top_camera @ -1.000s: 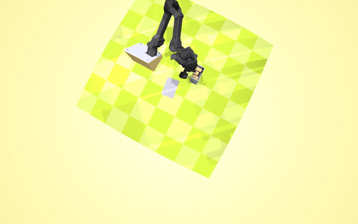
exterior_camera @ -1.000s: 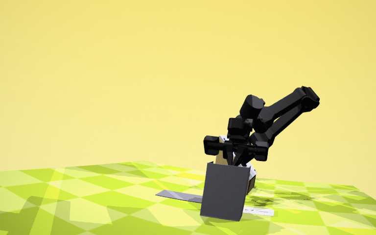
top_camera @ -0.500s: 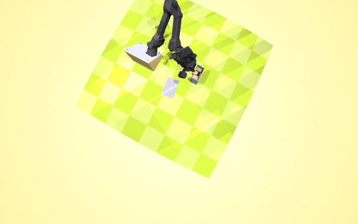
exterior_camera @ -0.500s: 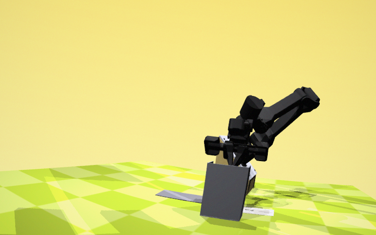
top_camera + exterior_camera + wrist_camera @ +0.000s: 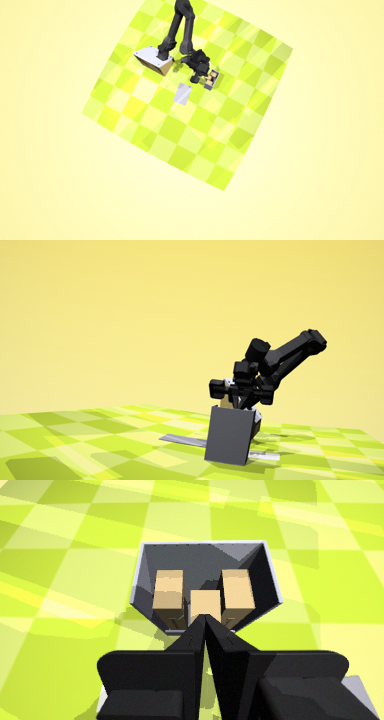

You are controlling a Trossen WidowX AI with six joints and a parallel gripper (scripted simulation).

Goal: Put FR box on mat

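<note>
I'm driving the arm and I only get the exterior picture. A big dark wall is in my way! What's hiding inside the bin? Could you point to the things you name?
Observer: The wrist view shows three tan boxes point(image 5: 214, 74) point(image 5: 169, 585) in the bin point(image 5: 208, 86) point(image 5: 229, 435) point(image 5: 202, 542).
Operator: Are they in a neat row?
Observer: No, the middle box point(image 5: 208, 77) point(image 5: 205, 601) is out of line, closer to the fingers point(image 5: 233, 395) than the other two.
Operator: And the grey mat? My bin covers some of it!
Observer: From the top, all four corners of the grey mat point(image 5: 182, 93) point(image 5: 184, 439) point(image 5: 362, 687) show, with some floor between it and the bin.
</note>
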